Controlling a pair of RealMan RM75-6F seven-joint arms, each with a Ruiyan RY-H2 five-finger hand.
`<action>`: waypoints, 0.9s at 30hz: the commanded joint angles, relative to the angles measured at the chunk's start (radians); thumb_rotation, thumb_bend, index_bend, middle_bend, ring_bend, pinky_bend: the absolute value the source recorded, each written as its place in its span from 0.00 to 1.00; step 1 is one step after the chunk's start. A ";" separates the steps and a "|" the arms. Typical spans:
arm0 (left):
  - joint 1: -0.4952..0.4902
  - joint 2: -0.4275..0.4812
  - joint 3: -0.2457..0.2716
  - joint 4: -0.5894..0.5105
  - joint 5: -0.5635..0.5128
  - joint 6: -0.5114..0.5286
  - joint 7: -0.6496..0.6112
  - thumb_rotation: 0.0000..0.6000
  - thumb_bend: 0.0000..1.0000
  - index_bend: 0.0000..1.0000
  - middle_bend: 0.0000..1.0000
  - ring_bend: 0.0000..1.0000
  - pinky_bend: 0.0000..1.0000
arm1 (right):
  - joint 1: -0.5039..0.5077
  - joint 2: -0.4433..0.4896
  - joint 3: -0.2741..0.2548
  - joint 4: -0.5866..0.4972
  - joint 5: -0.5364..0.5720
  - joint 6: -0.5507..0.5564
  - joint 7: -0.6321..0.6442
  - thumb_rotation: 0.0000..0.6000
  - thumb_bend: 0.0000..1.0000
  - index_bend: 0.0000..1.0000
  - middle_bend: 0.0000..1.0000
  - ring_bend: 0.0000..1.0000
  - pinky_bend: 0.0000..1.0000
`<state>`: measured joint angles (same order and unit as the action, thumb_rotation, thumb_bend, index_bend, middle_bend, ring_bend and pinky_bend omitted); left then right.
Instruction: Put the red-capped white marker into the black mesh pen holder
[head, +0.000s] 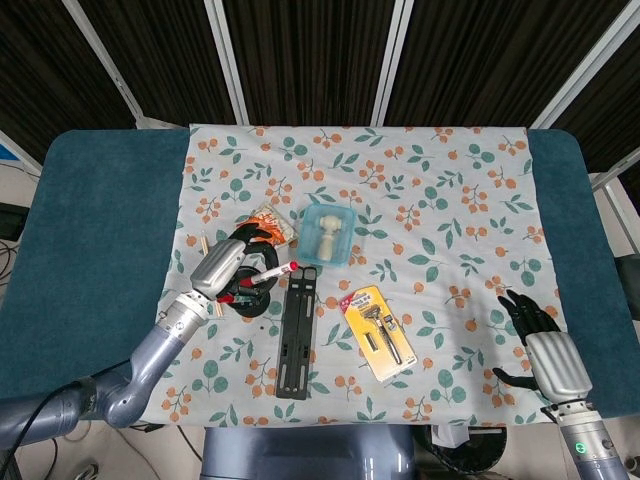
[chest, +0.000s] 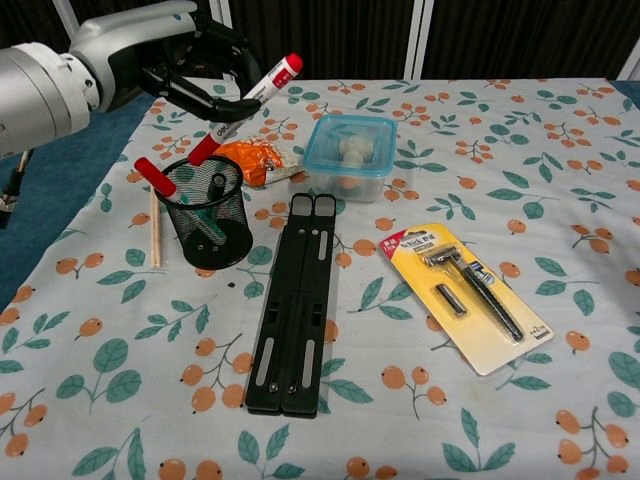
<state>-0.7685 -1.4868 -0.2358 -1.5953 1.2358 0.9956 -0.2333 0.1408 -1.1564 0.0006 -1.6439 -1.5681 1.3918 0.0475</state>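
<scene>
Near the counter's front right corner, the right hand (head: 552, 362) is held empty, fingers apart. Toward the left edge, the marker (chest: 244, 108) is gripped tilted by the left hand (chest: 165, 62) above the pen holder (chest: 207, 212).

We seem to be in a lab or testing room: a tabletop (head: 90, 210) padded in blue under a floral cloth (head: 450, 190), with dark slatted panels (head: 310, 55) and white struts behind it.
</scene>
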 joint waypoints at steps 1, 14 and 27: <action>0.005 -0.016 0.000 0.028 -0.006 0.000 -0.015 1.00 0.38 0.64 0.60 0.18 0.08 | 0.000 0.000 -0.001 -0.001 0.000 -0.001 0.000 1.00 0.16 0.00 0.00 0.00 0.18; 0.029 -0.058 0.022 0.123 0.029 -0.001 -0.092 1.00 0.37 0.61 0.56 0.18 0.08 | 0.001 -0.001 0.002 -0.001 0.011 -0.007 -0.001 1.00 0.16 0.00 0.00 0.00 0.18; 0.063 -0.051 0.054 0.170 0.075 0.000 -0.160 1.00 0.33 0.47 0.40 0.12 0.07 | 0.000 0.000 0.002 -0.005 0.013 -0.010 -0.003 1.00 0.16 0.00 0.00 0.00 0.18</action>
<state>-0.7085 -1.5398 -0.1848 -1.4270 1.3071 0.9953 -0.3896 0.1412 -1.1566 0.0023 -1.6489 -1.5547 1.3820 0.0449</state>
